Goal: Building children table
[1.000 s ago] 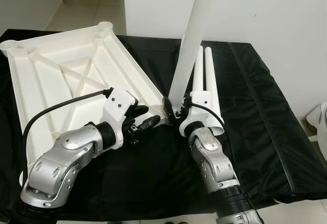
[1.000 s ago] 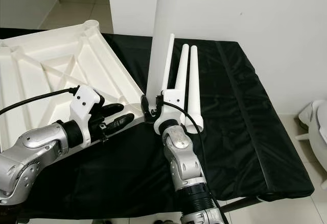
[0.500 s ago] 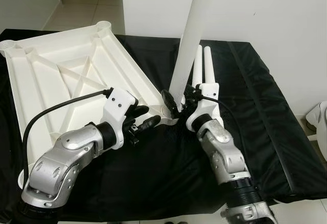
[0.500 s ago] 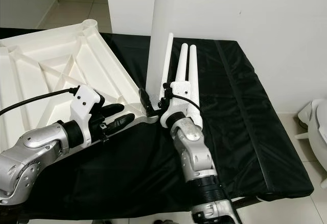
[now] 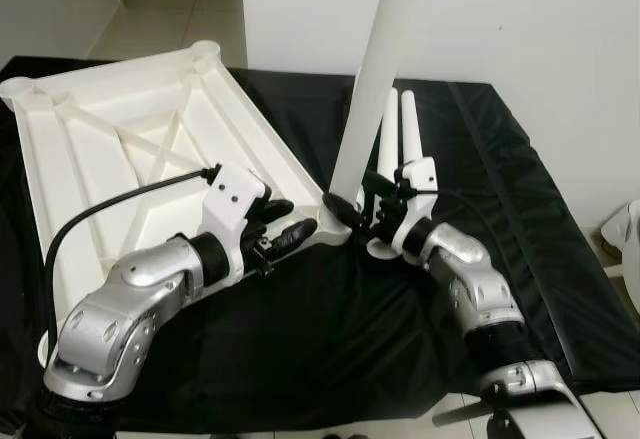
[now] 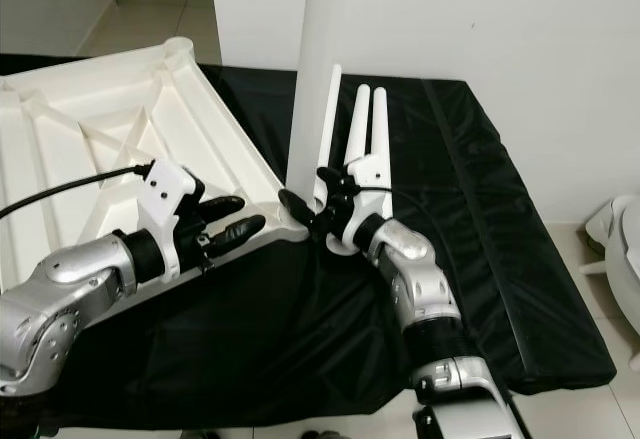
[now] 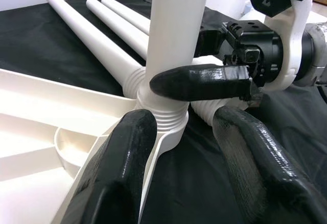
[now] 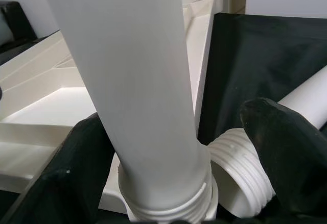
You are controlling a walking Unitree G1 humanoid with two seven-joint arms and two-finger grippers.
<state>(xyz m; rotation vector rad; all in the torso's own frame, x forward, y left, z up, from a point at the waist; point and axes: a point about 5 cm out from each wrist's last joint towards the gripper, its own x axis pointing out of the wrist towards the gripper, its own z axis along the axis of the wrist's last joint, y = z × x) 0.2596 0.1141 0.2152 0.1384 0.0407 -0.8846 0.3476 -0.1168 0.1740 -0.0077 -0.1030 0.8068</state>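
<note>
Trouble, as we judge it, lies at the threaded joint. In the left eye view the right claw [image 5: 352,209] brackets the foot of the upright table leg [image 5: 375,69], which stands in the corner socket of the upturned tabletop [image 5: 130,149] on the black-covered worktop [image 5: 500,209]. If the thread is crossed or only partly turned in, the tall leg could lean and topple once we let go. The left claw [image 5: 282,227], fingers parted, rests at the tabletop's edge just beside that corner; should it slip, the tabletop may turn with the leg.

In the right eye view three spare legs [image 6: 365,149] lie flat just beyond the right claw, with gaps between them; a careless swing there could roll them.

From the left wrist view we see the left claw's two fingers [image 7: 122,168] spread apart, gripping nothing, with the corner socket [image 7: 166,119] between them and one right finger pressed against the leg's base.

The right wrist view shows the right claw's fingers [image 8: 291,152] either side of the leg, with the threaded end of a spare leg [image 8: 240,157] close by. We cannot tell if they clamp or merely straddle it.

Containers: none present; the tabletop's ribbed recesses hold nothing.
</note>
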